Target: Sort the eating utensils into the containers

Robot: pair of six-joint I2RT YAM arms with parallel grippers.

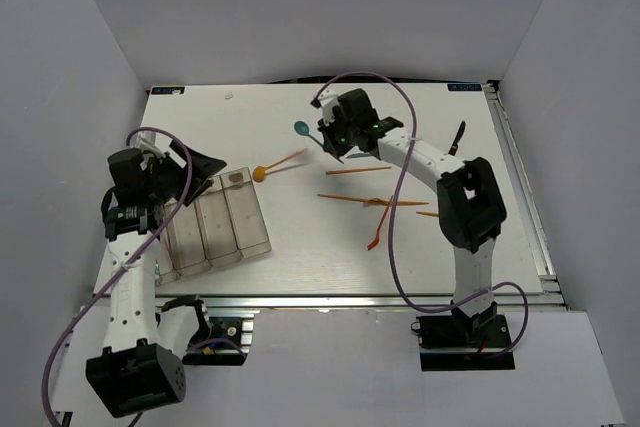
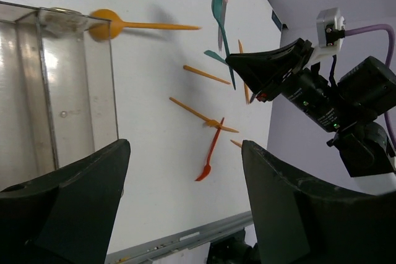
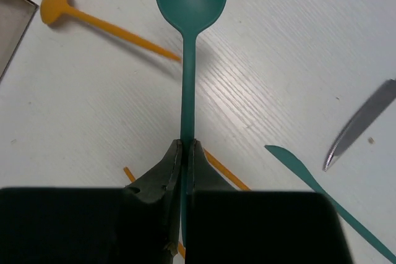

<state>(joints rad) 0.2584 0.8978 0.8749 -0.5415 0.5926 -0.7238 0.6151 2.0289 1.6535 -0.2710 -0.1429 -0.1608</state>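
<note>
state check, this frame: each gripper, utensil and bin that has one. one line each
right gripper, shut on the teal spoon's handle
teal spoon, clamped by the handle, bowl pointing away from the jaws
left gripper, open, holding nothing
containers, upright, tops open
orange spoon, loose, handle tilted up off table
orange sticks, loose on table
teal knife, loose on table
steel-bladed knife, loose on table
</note>
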